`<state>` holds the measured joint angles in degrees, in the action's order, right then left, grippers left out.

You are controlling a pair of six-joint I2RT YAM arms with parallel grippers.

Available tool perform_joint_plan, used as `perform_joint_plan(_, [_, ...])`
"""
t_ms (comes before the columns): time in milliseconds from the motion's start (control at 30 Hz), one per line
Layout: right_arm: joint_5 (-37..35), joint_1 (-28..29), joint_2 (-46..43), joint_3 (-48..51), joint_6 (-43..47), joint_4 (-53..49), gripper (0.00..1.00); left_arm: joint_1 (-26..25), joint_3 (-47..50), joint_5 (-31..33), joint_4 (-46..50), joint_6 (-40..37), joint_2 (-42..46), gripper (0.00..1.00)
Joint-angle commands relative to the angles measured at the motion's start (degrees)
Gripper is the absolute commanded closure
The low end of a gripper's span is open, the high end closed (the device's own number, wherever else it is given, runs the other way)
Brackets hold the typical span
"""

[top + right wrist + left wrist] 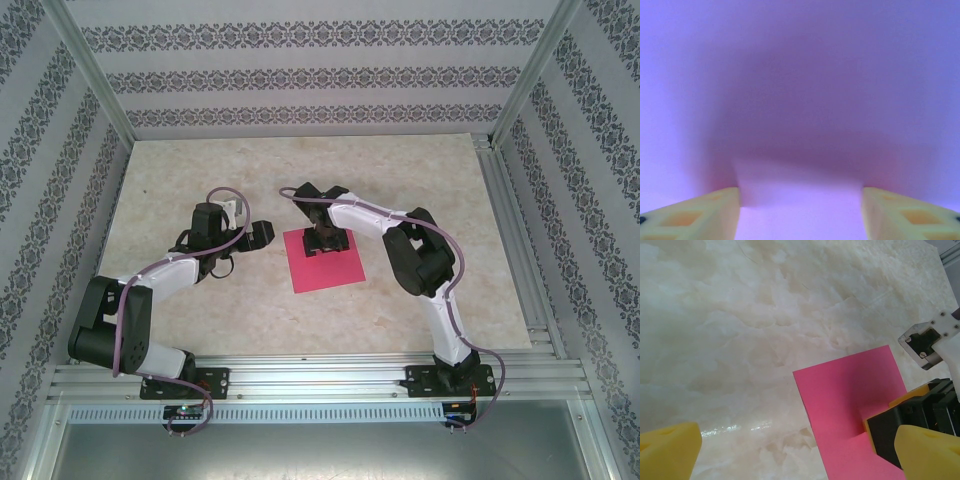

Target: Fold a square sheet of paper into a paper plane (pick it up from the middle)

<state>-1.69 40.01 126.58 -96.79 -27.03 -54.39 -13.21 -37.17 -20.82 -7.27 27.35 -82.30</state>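
Note:
The pink sheet of paper (325, 270) lies flat on the marble table between the two arms. My right gripper (328, 240) points down onto the sheet's far middle. In the right wrist view its yellow fingers (705, 212) stand apart and press on the sheet of paper (800, 75), which lies flat between them. My right gripper (800, 200) holds nothing off the table. From the left wrist view the sheet of paper (840, 395) shows a shadow beside that right finger (900, 425). My left gripper (800, 452) is open, low over bare table just left of the sheet. No paper plane is in view.
The marble tabletop (200, 180) is ringed by aluminium rails (520, 250) and patterned walls. The left arm's elbow (110, 320) sits at the near left. The right arm's elbow (425, 255) stands right of the sheet.

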Motion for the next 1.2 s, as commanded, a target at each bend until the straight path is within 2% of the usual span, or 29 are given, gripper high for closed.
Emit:
perform_joint_plan(0, [0.4, 0.8, 3.3, 1.5, 0.1, -0.8, 0.40, -0.6, -1.5, 0.5, 0.9, -1.5, 1.3, 0.00])
perform_joint_plan(233, [-1.3, 1.2, 2.8, 1.3, 0.2, -1.3, 0.45, -0.7, -0.8, 0.5, 0.4, -1.3, 1.4, 0.00])
perform_joint_plan(367, [-0.8, 1.3, 2.5, 0.7, 0.3, -1.3, 0.52, -0.7, -0.8, 0.2, 0.3, -0.3, 0.9, 0.00])
perform_joint_plan(533, [-1.2, 1.3, 2.0, 0.0, 0.5, -1.3, 0.53, -0.7, -0.8, -1.1, 0.1, 1.6, 0.1, 0.00])
perform_joint_plan(600, [-0.8, 1.3, 1.5, -0.1, 0.5, -1.0, 0.61, -0.7, -0.7, -0.8, 0.0, 1.9, 0.0, 0.00])
perform_joint_plan(733, [-0.7, 1.4, 0.9, -2.0, 0.7, -1.9, 0.58, -0.8, -1.2, -0.5, 0.8, 1.6, -0.1, 0.00])
perform_joint_plan(833, [-0.3, 1.5, -0.2, -2.3, 0.7, -1.5, 0.66, -0.8, -1.8, -0.4, 1.4, 1.6, -0.5, 0.00])
perform_joint_plan(1000, [0.3, 1.2, -2.9, -1.7, 0.5, -0.8, 0.65, -0.8, -2.1, -0.3, 1.5, 2.1, -0.7, 0.00])
perform_joint_plan(1067, [1.7, 1.1, -4.1, -1.0, 0.9, 0.5, 0.76, -0.8, -1.9, -0.6, 1.1, 2.5, -0.8, 0.00])
perform_joint_plan(1100, [2.1, 0.9, -4.9, -0.2, 0.5, 1.4, 0.76, -0.8, -1.9, -0.6, 1.0, 2.8, -0.9, 0.00])
perform_joint_plan(1133, [1.9, 0.8, -5.3, -0.1, 0.4, 1.3, 0.69, -0.7, -1.9, -0.7, 0.9, 3.0, -1.0, 0.00])
perform_joint_plan(1167, [1.5, 0.9, -5.6, -0.3, 0.4, 0.9, 0.69, -0.7, -2.0, -0.8, 0.9, 3.1, -1.0, 0.00])
